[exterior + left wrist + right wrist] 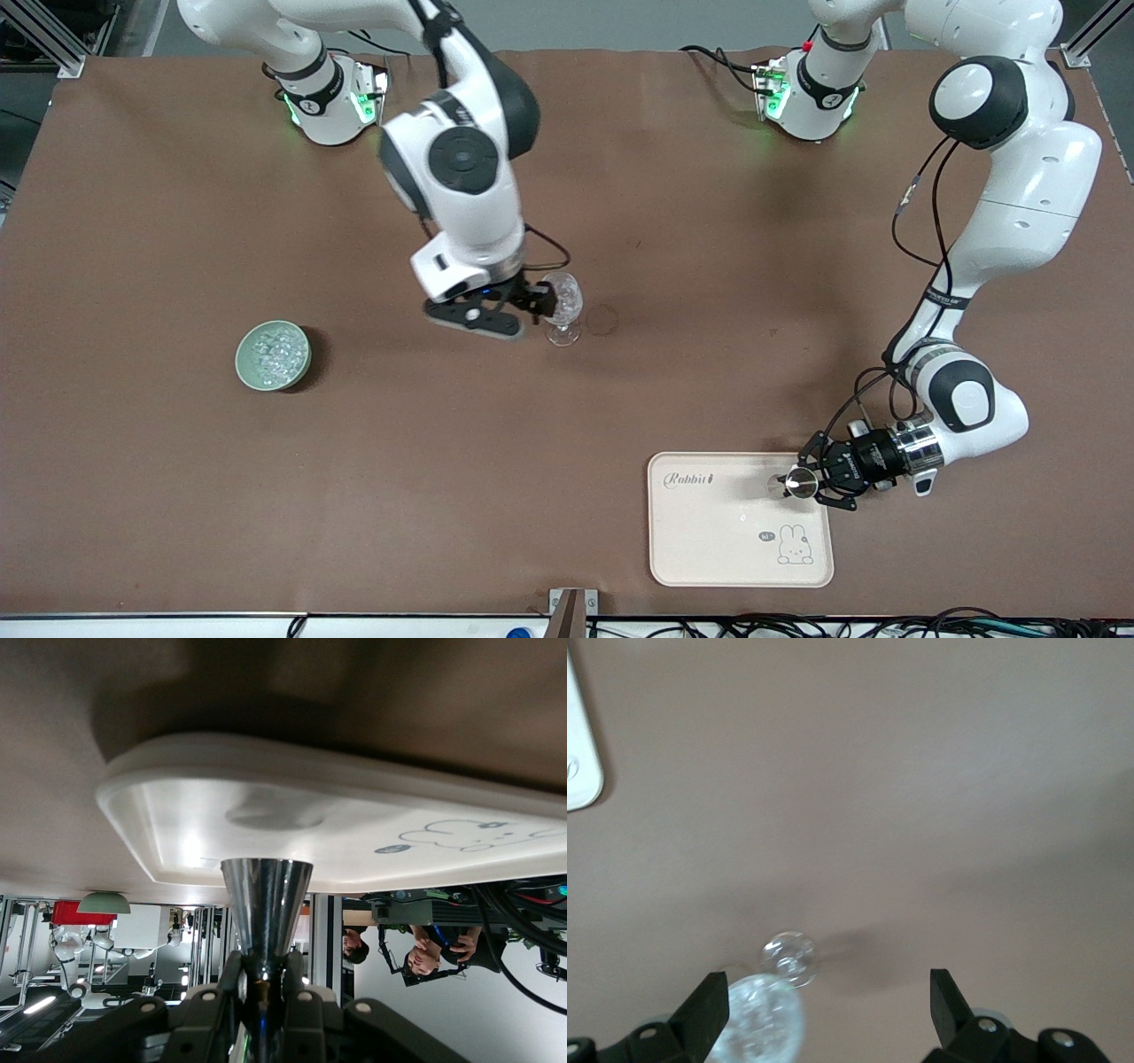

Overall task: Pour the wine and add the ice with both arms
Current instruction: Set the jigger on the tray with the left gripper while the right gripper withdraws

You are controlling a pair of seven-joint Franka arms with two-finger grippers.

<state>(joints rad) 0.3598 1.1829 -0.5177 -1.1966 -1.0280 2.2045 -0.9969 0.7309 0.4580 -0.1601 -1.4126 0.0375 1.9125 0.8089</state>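
Clear stemmed glass (563,306) stands mid-table; right gripper (521,308) beside it, fingers spread wide, holding nothing. Left gripper (819,483) clamps a steel cup (802,483) over the cream tray (709,554).

The front view looked down from high across the table (177,496), facing the two bases along its top edge, and took in the whole working surface with both arms. The left wrist view sat just below its gripper (264,992), close to the tray (354,824), and looked almost level along the tabletop; the picture was inverted, with the table overhead and the room showing upside down. The right wrist view looked steeply down between its fingers (709,1014) at bare table well below, with the stemmed glass (788,958) just beside one finger. The front view shared the tray (709,540) with both wrist views and the glass (563,306) with the right one.
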